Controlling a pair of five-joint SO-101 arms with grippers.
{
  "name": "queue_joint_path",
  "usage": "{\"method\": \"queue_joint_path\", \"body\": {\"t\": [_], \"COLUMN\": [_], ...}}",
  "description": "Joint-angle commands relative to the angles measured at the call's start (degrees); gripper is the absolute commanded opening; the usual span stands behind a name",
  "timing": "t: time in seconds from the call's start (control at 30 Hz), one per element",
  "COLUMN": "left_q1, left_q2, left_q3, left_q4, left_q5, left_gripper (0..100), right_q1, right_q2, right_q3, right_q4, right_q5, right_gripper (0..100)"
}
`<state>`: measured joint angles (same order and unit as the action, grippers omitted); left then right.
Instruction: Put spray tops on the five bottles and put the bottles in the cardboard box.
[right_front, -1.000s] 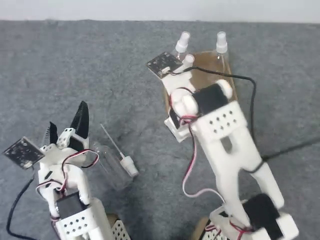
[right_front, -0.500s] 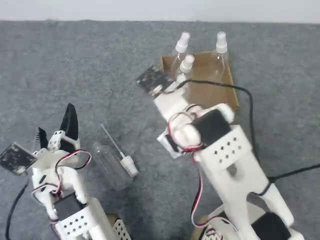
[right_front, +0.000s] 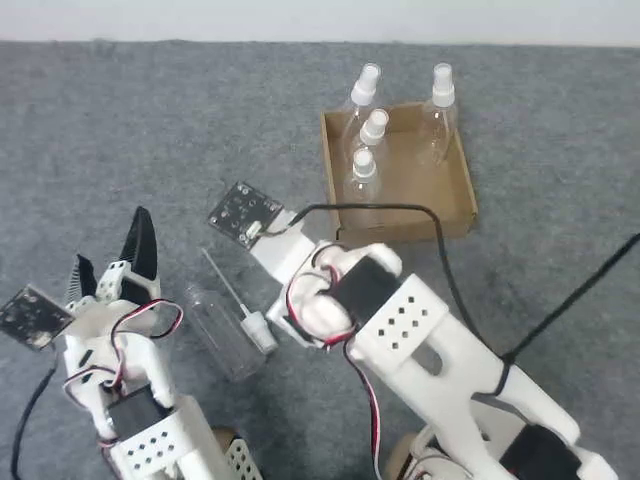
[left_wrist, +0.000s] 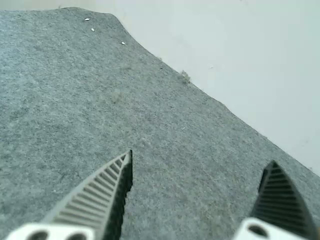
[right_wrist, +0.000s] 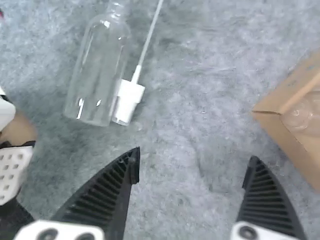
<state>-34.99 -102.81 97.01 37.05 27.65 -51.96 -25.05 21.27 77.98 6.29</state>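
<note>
A clear bottle (right_front: 222, 330) without a top lies on the grey carpet between the arms, seen close in the right wrist view as bottle (right_wrist: 97, 75). A white spray top (right_front: 258, 330) with its long tube lies against it, spray top (right_wrist: 129, 100). My right gripper (right_wrist: 194, 156) is open and empty, just short of both. My left gripper (right_front: 110, 240) stands open and empty left of the bottle, over bare carpet, left gripper (left_wrist: 200, 157). The cardboard box (right_front: 460, 170) at the back holds several upright bottles with spray tops (right_front: 362, 165).
The right arm's white body (right_front: 400, 320) stretches from the front right across the middle of the table. A black cable (right_front: 440, 260) runs along it past the box's front wall. The box's corner (right_wrist: 290, 107) lies to one side of the right gripper.
The right arm has swung from over the box down to the lying bottle, uncovering another capped bottle in the box. The left arm shifted slightly left.
</note>
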Motion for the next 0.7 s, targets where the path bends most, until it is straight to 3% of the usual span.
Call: {"method": "queue_joint_path", "body": {"t": [0.0, 0.17, 0.43, 0.67], "left_q1": [-0.1, -0.4, -6.7, -7.7], "left_q2": [0.4, 0.4, 0.3, 0.3], "left_q3": [-0.5, -0.5, -0.5, -0.5], "left_q4": [-0.5, -0.8, -2.6, -3.2], "left_q5": [-0.2, -0.2, 0.1, 3.1], "left_gripper": [38, 38, 38, 38], "right_q1": [-0.6, -0.7, -7.8, -10.8], "right_q2": [-2.9, -2.5, -2.2, -2.8], "right_q3": [0.5, 0.7, 1.0, 9.2], "right_q4": [-3.4, -5.1, -9.0, -20.1], "right_q5": [-1.8, -1.9, -6.1, -6.3], "right_gripper": [27.9, 27.9, 27.9, 27.9]}}
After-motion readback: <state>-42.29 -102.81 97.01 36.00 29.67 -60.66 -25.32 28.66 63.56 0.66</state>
